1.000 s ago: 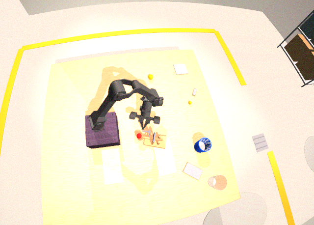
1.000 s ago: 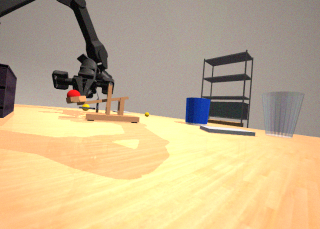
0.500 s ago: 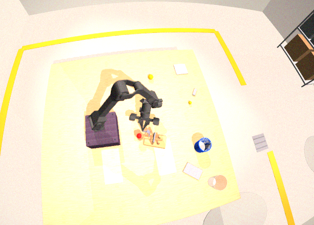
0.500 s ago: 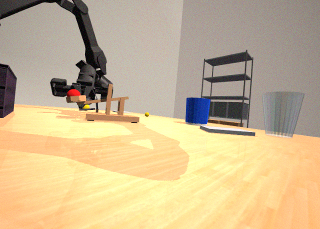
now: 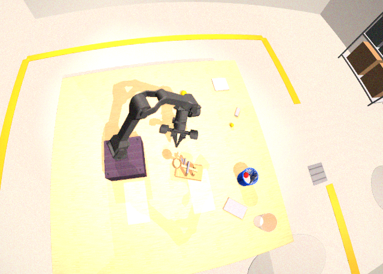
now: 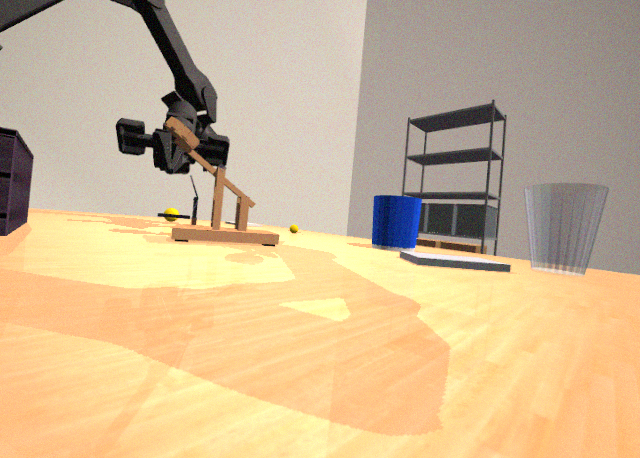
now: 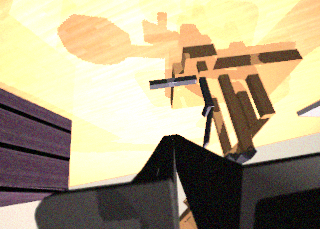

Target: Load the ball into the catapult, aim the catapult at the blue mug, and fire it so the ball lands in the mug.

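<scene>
The red ball [image 5: 246, 174] shows within the opening of the blue mug [image 5: 242, 179] [image 6: 395, 221], over its pale bottom; the exterior view does not show the ball, as the mug's wall hides the inside. The wooden catapult [image 5: 197, 176] [image 6: 227, 235] [image 7: 240, 114] stands on the table with its throwing arm tilted up. Its round cup [image 5: 176, 159] [image 6: 181, 133] is raised at the arm's end and empty. My gripper [image 5: 176, 146] [image 6: 178, 171] [image 7: 170, 142] is shut and holds nothing. It hangs above the table beside the catapult, close to the trigger side.
A clear cup [image 5: 268, 222] [image 6: 566, 228] and a flat pad [image 5: 235, 207] [image 6: 454, 262] are near the mug. A yellow ball [image 5: 183, 93] [image 6: 171, 214], a smaller yellow ball [image 5: 231, 124] [image 6: 294, 228], a small block [image 5: 237, 112] and a white square [image 5: 220, 84] lie farther off. The arm stands on a purple box [image 5: 125, 169] [image 7: 35, 149].
</scene>
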`<state>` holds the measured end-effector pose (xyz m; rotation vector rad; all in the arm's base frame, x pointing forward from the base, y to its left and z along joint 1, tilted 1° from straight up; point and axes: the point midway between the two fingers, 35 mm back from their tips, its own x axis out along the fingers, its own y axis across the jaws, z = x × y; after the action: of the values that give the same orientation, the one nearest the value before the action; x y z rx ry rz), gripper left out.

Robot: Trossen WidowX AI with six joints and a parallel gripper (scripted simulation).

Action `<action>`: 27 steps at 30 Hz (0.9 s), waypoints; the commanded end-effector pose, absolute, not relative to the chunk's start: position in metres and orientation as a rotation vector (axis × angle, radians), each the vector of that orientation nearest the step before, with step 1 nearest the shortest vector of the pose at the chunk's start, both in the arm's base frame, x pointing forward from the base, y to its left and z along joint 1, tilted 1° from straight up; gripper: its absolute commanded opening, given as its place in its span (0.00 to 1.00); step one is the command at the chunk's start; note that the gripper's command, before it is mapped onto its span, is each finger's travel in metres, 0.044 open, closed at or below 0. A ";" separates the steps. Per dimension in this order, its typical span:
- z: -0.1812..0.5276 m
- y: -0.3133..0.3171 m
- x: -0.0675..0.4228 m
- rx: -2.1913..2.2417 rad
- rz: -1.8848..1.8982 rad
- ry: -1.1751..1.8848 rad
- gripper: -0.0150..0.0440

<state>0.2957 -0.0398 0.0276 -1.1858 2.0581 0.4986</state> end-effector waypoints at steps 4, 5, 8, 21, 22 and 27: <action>0.048 -0.032 0.300 -1.182 0.487 2.035 0.34; 0.048 -0.033 0.302 -1.170 0.480 2.029 0.39; 0.046 -0.038 0.312 -1.103 0.440 1.996 0.52; 0.049 -0.067 0.360 -0.795 0.250 1.822 1.00; 0.050 -0.070 0.364 -0.769 0.234 1.806 1.00; 0.056 -0.080 0.376 -0.694 0.198 1.746 1.00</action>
<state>0.3681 -0.0748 0.0529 -0.7414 1.7823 0.2238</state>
